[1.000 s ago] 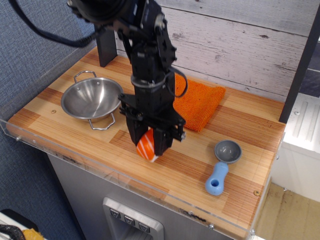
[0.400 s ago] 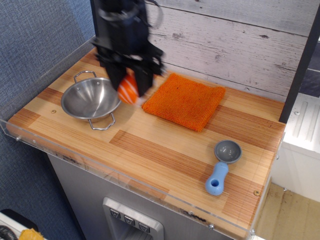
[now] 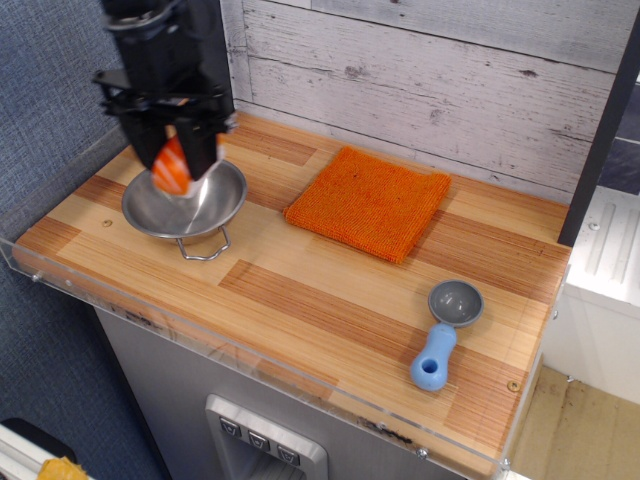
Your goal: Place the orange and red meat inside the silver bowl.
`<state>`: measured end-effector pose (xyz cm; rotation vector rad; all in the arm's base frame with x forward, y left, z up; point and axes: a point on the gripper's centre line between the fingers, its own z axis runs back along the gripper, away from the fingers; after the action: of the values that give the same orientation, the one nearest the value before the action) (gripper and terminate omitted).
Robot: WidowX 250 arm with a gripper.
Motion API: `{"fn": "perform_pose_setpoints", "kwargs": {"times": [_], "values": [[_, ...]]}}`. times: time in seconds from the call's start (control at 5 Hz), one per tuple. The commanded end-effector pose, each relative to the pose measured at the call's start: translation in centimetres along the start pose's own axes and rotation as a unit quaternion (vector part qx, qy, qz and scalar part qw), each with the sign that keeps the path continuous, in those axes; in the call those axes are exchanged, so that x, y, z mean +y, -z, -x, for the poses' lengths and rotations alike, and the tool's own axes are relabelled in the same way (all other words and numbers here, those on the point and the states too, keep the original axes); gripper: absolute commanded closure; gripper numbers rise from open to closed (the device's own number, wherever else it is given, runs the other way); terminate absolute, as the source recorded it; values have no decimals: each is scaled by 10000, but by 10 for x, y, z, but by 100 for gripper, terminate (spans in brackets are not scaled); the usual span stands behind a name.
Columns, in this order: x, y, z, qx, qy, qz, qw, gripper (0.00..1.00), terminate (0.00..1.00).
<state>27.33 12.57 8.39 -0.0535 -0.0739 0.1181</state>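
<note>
View: we are looking at the one camera view, from above the wooden counter.

Gripper: the gripper is hanging over the silver bowl and is clenching the orange and red meat between its black fingers.

Task thing: the orange and red meat is in the air, just above the inside of the silver bowl; it is not lying in the bowl yet.

Change: one second ago we were seeing the gripper low at the front middle of the counter with the piece. A moment later it was raised beside the right rim of the bowl. Now it is standing over the bowl's left part.

Meaning: we are judging that the carrying is almost finished. Only the lowering and the release are remaining.

Count: we are counting one sushi piece, one silver bowl with one wire handle showing at the front, one orange knitted cloth and one grey-and-blue scoop.

Others: the cloth and the scoop are lying well apart from the bowl, and nothing is blocking it.
</note>
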Motion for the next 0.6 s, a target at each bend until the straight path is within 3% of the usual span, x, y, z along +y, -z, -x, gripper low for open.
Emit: {"fn": "perform_pose_setpoints", "kwargs": {"times": [0.0,0.4], "values": [[30,11,6,94,-152,-160,9997,100,0],[13,32,-4,68,-79,-91,9999,100,0]]}}
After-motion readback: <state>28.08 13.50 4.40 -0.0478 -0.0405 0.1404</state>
